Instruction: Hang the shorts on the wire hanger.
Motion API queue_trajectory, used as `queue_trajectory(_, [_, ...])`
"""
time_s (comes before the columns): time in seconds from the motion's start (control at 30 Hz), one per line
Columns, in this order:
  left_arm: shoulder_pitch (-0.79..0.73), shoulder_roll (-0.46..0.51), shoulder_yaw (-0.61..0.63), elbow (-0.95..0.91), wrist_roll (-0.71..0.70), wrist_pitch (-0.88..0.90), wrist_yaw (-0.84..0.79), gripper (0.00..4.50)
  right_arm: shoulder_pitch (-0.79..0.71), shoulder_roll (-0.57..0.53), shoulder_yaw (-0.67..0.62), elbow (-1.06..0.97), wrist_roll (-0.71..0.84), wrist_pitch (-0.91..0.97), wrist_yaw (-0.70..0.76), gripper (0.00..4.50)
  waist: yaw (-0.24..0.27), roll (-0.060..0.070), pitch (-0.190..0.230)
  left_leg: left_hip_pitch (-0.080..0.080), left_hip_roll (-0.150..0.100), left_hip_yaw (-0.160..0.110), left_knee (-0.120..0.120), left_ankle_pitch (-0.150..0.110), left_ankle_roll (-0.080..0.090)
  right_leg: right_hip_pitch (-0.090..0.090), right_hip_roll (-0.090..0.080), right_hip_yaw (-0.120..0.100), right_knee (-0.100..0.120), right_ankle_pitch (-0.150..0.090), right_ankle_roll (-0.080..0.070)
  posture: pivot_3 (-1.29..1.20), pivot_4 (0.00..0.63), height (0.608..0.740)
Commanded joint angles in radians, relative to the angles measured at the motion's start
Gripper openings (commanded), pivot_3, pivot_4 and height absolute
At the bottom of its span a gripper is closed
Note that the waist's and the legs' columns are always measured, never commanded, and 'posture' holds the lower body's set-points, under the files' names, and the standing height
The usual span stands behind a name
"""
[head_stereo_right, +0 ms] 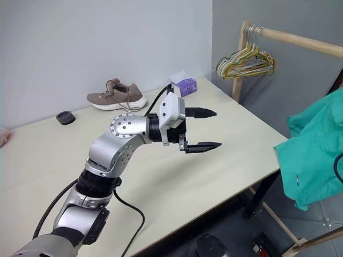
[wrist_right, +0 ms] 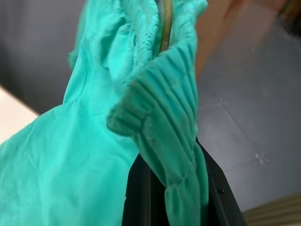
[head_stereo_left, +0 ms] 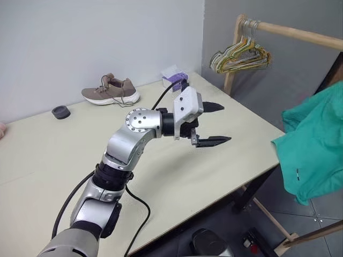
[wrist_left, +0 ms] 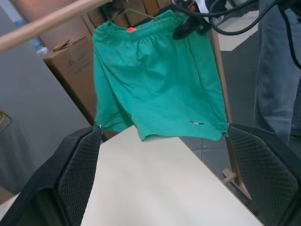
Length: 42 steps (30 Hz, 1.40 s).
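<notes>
The teal-green shorts (head_stereo_left: pixel 316 144) hang in the air past the table's right edge, waistband up, with an orange tag (wrist_left: pixel 130 29) at the top. My right gripper (wrist_right: pixel 176 197) is shut on the gathered waistband. The olive wire hanger (wrist_right: pixel 165 23) runs inside the waistband just above the grip. In the left wrist view the right gripper (wrist_left: pixel 188 27) is a dark shape at the top corner of the shorts (wrist_left: pixel 155 80). My left gripper (head_stereo_left: pixel 225 123) is open and holds nothing. It is level over the table and points right at the shorts, well short of them.
A wooden rack rail (head_stereo_left: pixel 300 33) at the back right carries a bunch of yellow-green hangers (head_stereo_left: pixel 241 56). On the cream table (head_stereo_left: pixel 225 176) are a brown shoe (head_stereo_left: pixel 111 91), a tissue box (head_stereo_left: pixel 174 76) and a small black round thing (head_stereo_left: pixel 61 112). A person's jeans leg (wrist_left: pixel 282 70) stands beyond the shorts.
</notes>
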Motion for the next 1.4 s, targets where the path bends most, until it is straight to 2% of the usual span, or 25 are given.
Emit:
queue_trajectory(0.03, [-0.031, -0.004, 0.002, -0.011, 0.002, -0.025, -0.009, 4.48, -0.081, -0.029, -0.007, 0.014, -0.004, 0.052, -0.023, 0.0, 0.0, 0.0, 0.0, 0.0, 0.0, 0.0, 0.0, 0.0, 0.0, 0.0, 0.0, 0.0, 0.0, 0.0, 0.0, -0.52, 0.031, 0.74])
queue_trajectory(0.33, [-0.052, -0.042, 0.016, -0.031, -0.027, 0.008, 0.006, 4.48, -0.237, -0.017, 0.047, 0.106, 0.017, 0.207, -0.017, 0.0, 0.001, 0.001, 0.001, 0.0, 0.0, 0.001, 0.0, -0.001, 0.001, 0.0, 0.0, 0.001, 0.0, 0.0, 0.0, -0.5, 0.036, 0.74])
queue_trajectory(0.57, [-0.072, -0.051, 0.047, -0.044, -0.119, 0.118, 0.007, 4.48, -0.267, 0.004, 0.045, 0.081, 0.017, 0.239, -0.009, 0.0, 0.002, 0.001, 0.002, 0.0, 0.0, 0.001, 0.0, -0.001, 0.001, 0.0, 0.0, 0.001, 0.0, 0.0, 0.0, -0.5, 0.038, 0.74])
queue_trajectory(0.67, [-0.071, -0.034, 0.036, -0.046, -0.118, 0.115, -0.011, 4.5, -0.282, 0.031, 0.008, 0.042, 0.017, 0.265, -0.01, 0.79, 0.002, 0.001, 0.002, 0.0, 0.0, 0.001, 0.0, -0.001, 0.001, 0.0, 0.0, 0.001, 0.0, 0.0, 0.0, -0.51, 0.038, 0.74])
queue_trajectory(0.83, [-0.061, -0.021, 0.025, -0.051, -0.114, 0.105, -0.022, 4.5, -0.312, 0.056, -0.024, -0.021, 0.004, 0.292, -0.019, 2.47, 0.002, 0.002, 0.004, 0.0, 0.0, 0.001, 0.0, -0.001, 0.001, 0.0, 0.0, 0.001, 0.0, 0.0, 0.0, -0.51, 0.038, 0.74])
queue_trajectory(0.87, [-0.06, -0.021, 0.024, -0.05, -0.112, 0.104, -0.023, 4.5, -0.32, 0.061, -0.031, -0.03, -0.002, 0.293, -0.024, 2.94, 0.002, 0.002, 0.004, 0.0, 0.0, 0.001, 0.0, -0.001, 0.001, 0.0, 0.0, 0.001, 0.0, 0.0, 0.0, -0.51, 0.035, 0.74])
queue_trajectory(1.03, [-0.045, -0.005, 0.025, -0.056, -0.109, 0.103, -0.022, 4.5, -0.318, 0.052, -0.011, -0.092, -0.043, 0.2, -0.072, 4.47, 0.002, 0.001, 0.004, 0.0, 0.0, 0.001, 0.0, -0.001, 0.001, 0.0, 0.0, 0.001, 0.0, 0.0, 0.0, -0.51, 0.034, 0.74])
queue_trajectory(1.2, [-0.02, 0.021, 0.036, -0.06, -0.103, 0.109, -0.008, 4.5, -0.315, 0.051, 0.059, -0.138, -0.069, 0.08, -0.101, 4.47, -0.001, 0.002, 0.004, 0.0, 0.0, 0.002, 0.0, -0.001, 0.001, -0.001, 0.0, 0.002, 0.0, 0.0, 0.0, -0.51, 0.03, 0.74])
queue_trajectory(1.4, [0.035, 0.07, 0.078, -0.053, -0.059, 0.11, 0.073, 4.5, -0.267, 0.052, 0.234, -0.216, -0.072, -0.23, -0.039, 4.47, -0.002, 0.002, 0.004, 0.001, 0.001, 0.002, -0.001, -0.001, 0.001, -0.001, 0.0, 0.003, 0.0, 0.0, 0.0, -0.49, 0.021, 0.74])
